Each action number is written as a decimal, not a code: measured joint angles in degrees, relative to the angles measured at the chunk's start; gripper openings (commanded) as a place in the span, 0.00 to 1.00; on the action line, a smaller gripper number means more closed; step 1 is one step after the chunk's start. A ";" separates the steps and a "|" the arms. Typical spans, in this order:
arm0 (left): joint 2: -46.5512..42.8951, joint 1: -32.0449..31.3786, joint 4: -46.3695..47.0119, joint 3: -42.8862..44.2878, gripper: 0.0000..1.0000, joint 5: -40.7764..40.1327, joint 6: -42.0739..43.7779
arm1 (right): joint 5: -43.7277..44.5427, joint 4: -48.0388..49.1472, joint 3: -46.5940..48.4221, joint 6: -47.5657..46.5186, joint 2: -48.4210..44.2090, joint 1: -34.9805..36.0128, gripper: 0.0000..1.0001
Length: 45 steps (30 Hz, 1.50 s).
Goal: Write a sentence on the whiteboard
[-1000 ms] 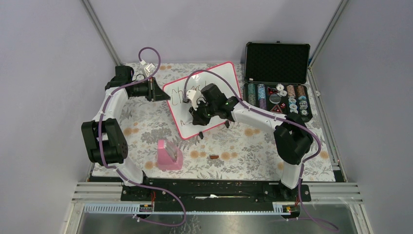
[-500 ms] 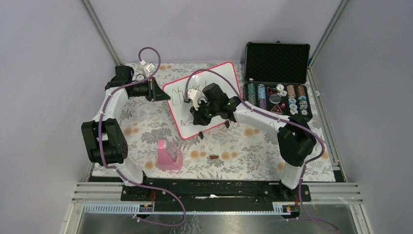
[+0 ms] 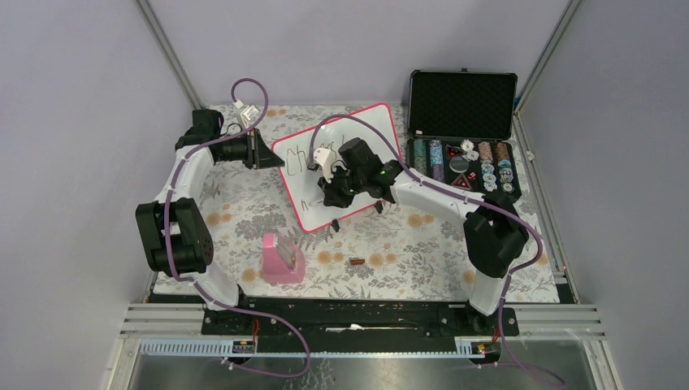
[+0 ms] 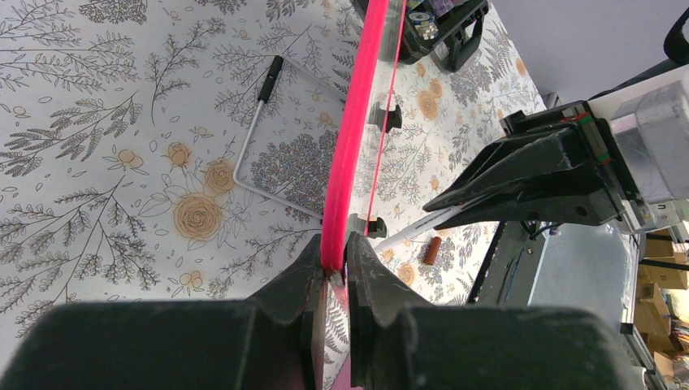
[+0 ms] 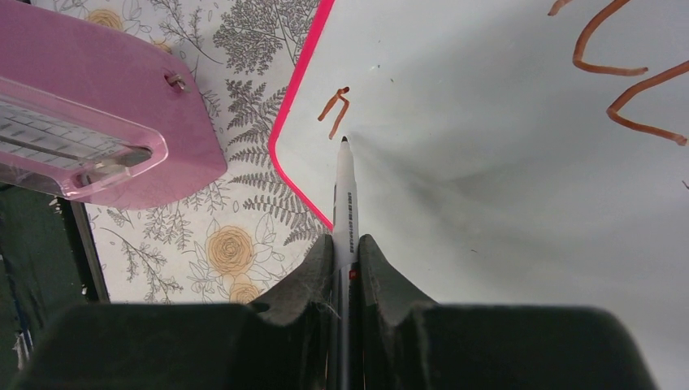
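From the top camera you see the whiteboard lying slanted on the flowered tabletop, in the far middle part, just left of the open black case with chips. The left fingers are at the left corner of the board. The right fingers are above its near left part, and the right arm hides much of the white surface. Of the sentence you can see some dark letters close to the left corner, and one small mark lower down. A pink holder stands near the front edge, and a small brown cap lies to the right of it.

From the left wrist camera you see the board from its edge. The left fingers are pressed on the pink frame from both sides, so they pinch the board.

From the right wrist camera you see the right fingers closed tightly around a white marker. Its dark tip is on the white surface or just above it; you cannot tell which. The tip is just below a short brown-red stroke. More strokes are at the upper right. The pink holder is just beside the corner of the board.
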 measured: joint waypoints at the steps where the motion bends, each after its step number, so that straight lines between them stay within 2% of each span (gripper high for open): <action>1: -0.02 0.00 -0.02 0.00 0.00 0.00 0.00 | 0.13 0.00 0.00 -0.04 0.09 -0.07 0.00; 28: -0.22 -0.13 0.00 0.00 0.00 -0.39 0.00 | 0.55 -2.12 3.61 -0.79 0.92 -2.36 0.00; 45: -0.24 -0.13 0.00 0.00 0.00 -0.42 0.02 | 0.50 -2.14 4.00 -0.79 1.46 -1.46 0.00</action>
